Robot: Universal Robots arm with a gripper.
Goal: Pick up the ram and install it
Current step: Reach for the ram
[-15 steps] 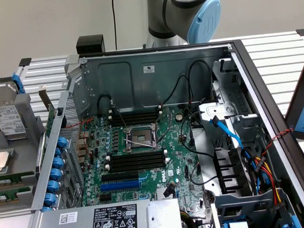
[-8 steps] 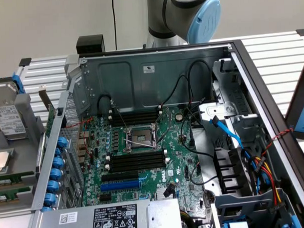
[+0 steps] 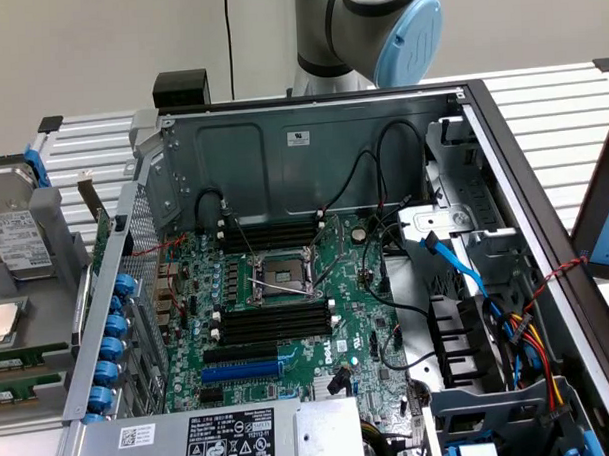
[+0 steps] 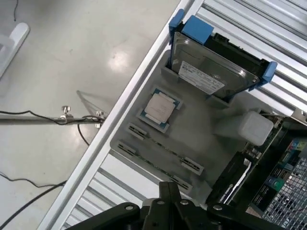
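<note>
Wires, chips and slots: that is what we see inside the open computer case (image 3: pixel 312 148) in the exterior view. The black memory slots (image 3: pixel 273 319) on the green board (image 3: pixel 349 286) look bare, so we think nothing is put in yet. The robot arm (image 3: pixel 377 25) stands behind the case. On the exterior view's left sits a grey tray (image 3: pixel 46 222). The ram (image 3: pixel 29 353) is in it, a thin green strip well apart from the slots.

In the wrist view we look down on that tray (image 4: pixel 206 120). It holds a hard drive (image 4: pixel 211 72), a square chip (image 4: pixel 159 106) and the ram (image 4: pixel 163 147), which stands on its thin edge between small grey clips. The hand (image 4: pixel 169 189) hangs over the tray's rim — its two fingers (image 4: pixel 165 192) are pressed together and hold nothing. The ram lies just past the hand's tip, between the hand and the square chip. Its long side runs from the counter's (image 4: pixel 120 177) edge toward the case — more or less crosswise in front of the hand.
</note>
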